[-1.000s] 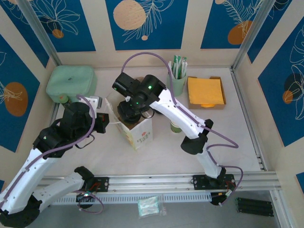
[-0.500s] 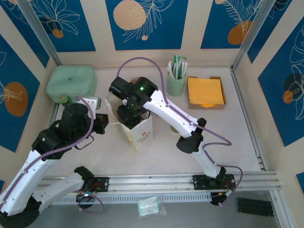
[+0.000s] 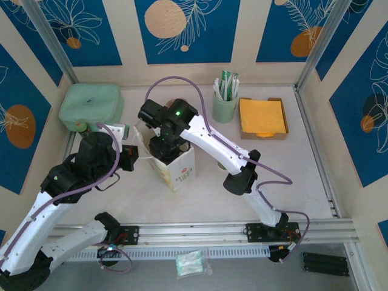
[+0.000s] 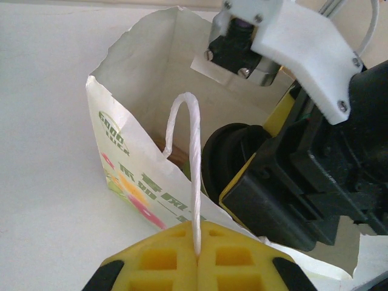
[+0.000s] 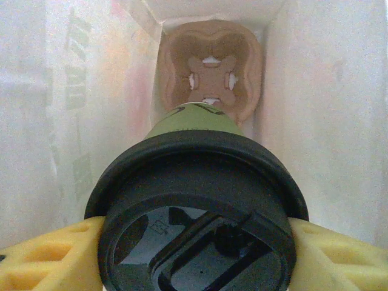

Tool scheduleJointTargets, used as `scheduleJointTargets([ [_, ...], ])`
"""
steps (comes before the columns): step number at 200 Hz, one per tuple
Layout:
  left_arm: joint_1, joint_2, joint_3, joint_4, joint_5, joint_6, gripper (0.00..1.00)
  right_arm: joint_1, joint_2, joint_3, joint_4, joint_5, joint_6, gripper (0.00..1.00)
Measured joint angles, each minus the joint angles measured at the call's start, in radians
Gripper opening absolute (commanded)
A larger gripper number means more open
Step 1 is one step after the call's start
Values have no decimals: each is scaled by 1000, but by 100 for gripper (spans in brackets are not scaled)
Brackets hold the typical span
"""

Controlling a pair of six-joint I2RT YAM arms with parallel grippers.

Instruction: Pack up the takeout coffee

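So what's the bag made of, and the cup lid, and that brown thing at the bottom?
Bag: thin white paper, matte, with a ragged, creased rim. Lid: black plastic, slightly shiny, with moulded ridges. Brown thing: probably pressed paper pulp, dull and soft-edged, though blurry.

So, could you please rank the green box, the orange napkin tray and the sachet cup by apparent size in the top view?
1. green box, largest, though only slightly.
2. orange napkin tray.
3. sachet cup, clearly smallest.
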Motion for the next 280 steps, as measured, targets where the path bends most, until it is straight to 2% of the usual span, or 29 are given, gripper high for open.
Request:
scheduleJointTargets([
  [115,0,1,-1,0,0,-1,0,-6,31,-4,0,0,12,64],
  [280,0,-11,-13,-7,0,-16,0,18,51,-132,0,-16,38,63],
])
